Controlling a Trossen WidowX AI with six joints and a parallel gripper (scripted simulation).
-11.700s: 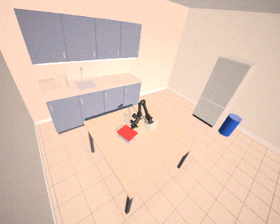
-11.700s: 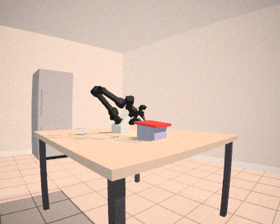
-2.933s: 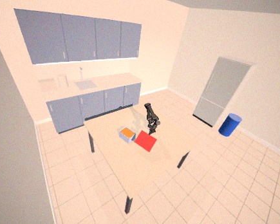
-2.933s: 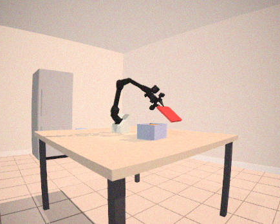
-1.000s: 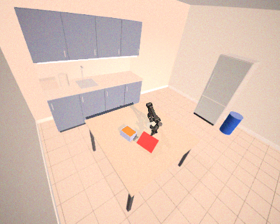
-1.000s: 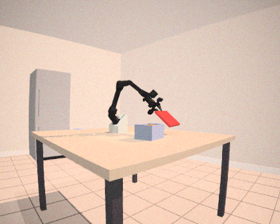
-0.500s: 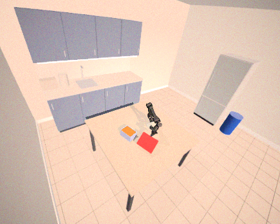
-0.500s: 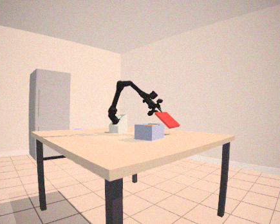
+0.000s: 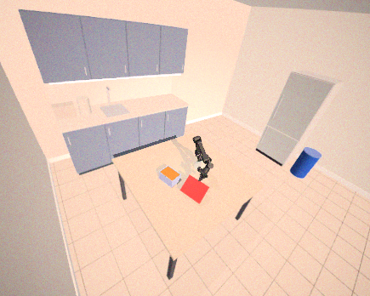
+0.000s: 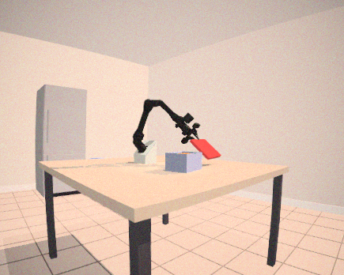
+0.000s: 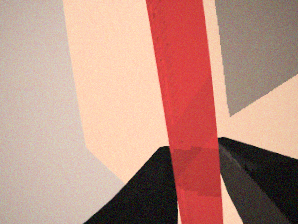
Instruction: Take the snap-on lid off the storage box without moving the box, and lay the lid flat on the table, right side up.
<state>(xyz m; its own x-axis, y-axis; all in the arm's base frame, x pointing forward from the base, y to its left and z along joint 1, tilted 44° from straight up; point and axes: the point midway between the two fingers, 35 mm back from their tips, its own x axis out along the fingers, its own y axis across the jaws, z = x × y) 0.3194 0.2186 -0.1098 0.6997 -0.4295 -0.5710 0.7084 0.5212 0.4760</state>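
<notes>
The red lid [image 9: 195, 189] [image 10: 206, 148] [image 11: 187, 90] is off the box and held in the air, tilted, with its far edge lower than the edge at the fingers. My gripper [image 10: 195, 138] [image 11: 196, 159] is shut on one edge of the lid; in the wrist view the lid runs edge-on between the two black fingers. The storage box [image 9: 169, 180] [image 10: 183, 162] is pale blue-violet and stands upright and open on the table [image 9: 174, 221] [image 10: 134, 190]. Something orange [image 9: 170, 173] shows inside it. The lid is beside the box, on its right in the top and exterior views.
The arm's pale base [image 10: 145, 156] stands on the table behind the box in the exterior view. The table's edges and dark legs show in the top and exterior views. A fridge, a blue bin and kitchen cabinets stand away from the table.
</notes>
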